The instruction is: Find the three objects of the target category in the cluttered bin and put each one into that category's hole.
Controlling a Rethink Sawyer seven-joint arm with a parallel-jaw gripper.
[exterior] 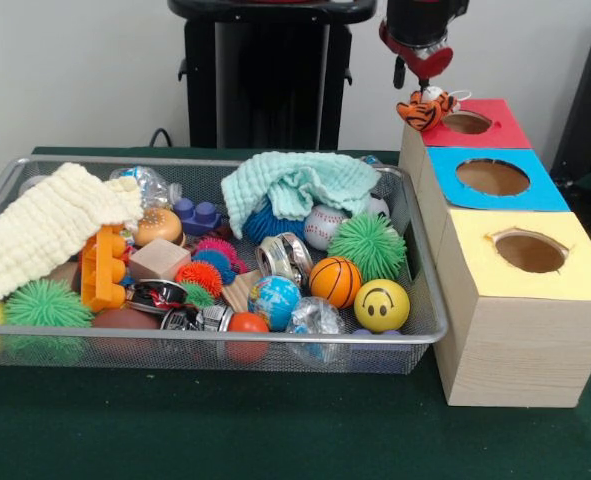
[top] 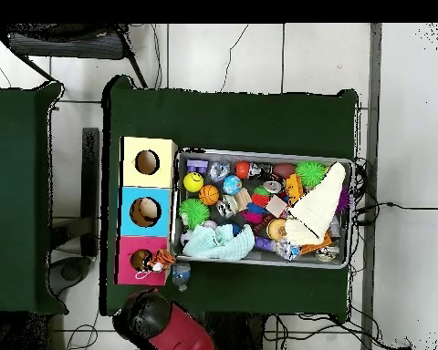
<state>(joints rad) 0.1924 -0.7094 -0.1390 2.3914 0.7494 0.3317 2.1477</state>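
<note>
One small tiger plush toy [exterior: 424, 108] is directly below the gripper [exterior: 422, 75], just beside the hole [exterior: 467, 122] in the red-topped box and not yet over its centre; the overhead view places the toy at the rim of that hole. Whether the fingers are clamped on the toy or already released cannot be determined from either view. Judged by appearance, the toy is light, soft and compressible, with a loop or tag; it is unlikely to slip and is not fragile. A grip across the stuffed body is recommended. The cluttered bin [exterior: 275, 338] rests on the green counter [exterior: 225, 420], holding balls, spiky toys, cloths and blocks, beside the boxes.
</note>
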